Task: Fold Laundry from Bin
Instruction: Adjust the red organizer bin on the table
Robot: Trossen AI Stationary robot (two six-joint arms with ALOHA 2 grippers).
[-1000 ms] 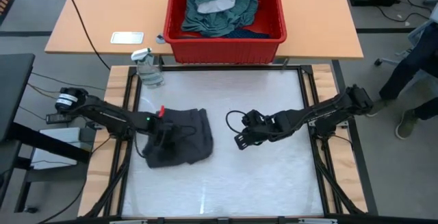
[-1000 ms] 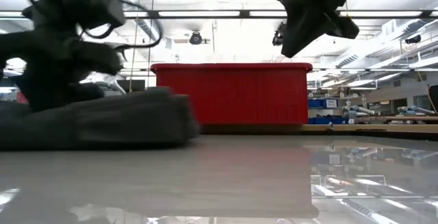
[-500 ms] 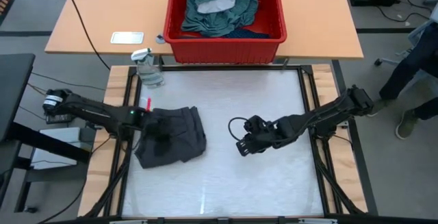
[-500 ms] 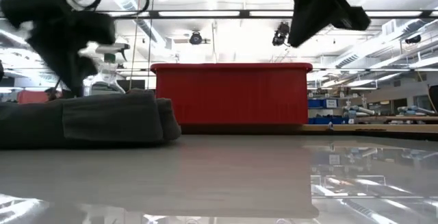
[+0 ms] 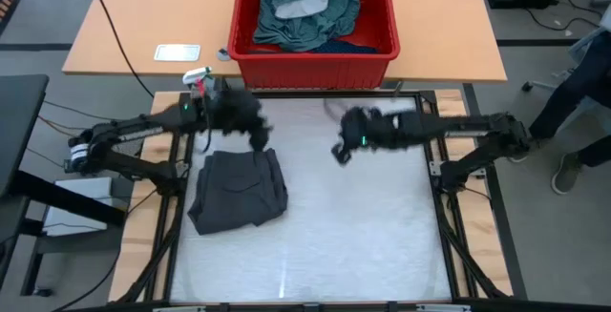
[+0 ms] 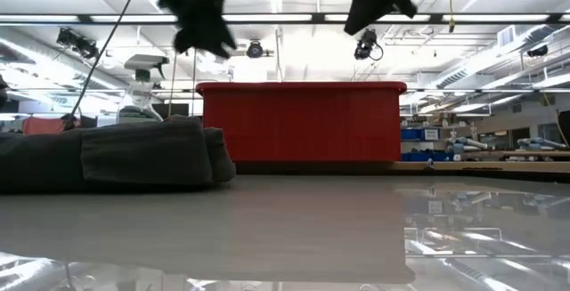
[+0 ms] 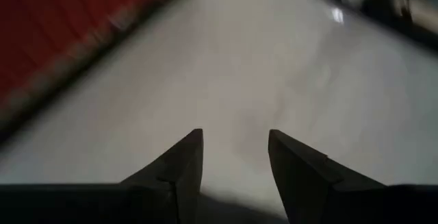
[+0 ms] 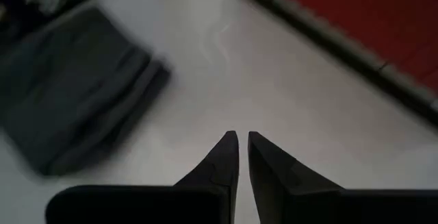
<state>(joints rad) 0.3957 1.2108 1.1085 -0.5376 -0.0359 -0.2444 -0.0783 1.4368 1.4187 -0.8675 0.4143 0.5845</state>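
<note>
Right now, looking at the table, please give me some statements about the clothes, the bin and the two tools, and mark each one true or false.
1. The dark grey garment lies folded on the table. True.
2. The left tool holds the grey garment. False: it is empty, fingers apart, up off the garment.
3. The red bin is empty. False: a teal-green garment and others fill it.
4. The right tool is nearly closed and holds nothing. True.

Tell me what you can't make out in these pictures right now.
- Large red plastic bin: low view shows only its wall, so the laundry inside is hidden.
- Folded dark grey garment: cut off by the low view's edge.
- Left gripper and right gripper: motion-blurred in the high view.
</note>
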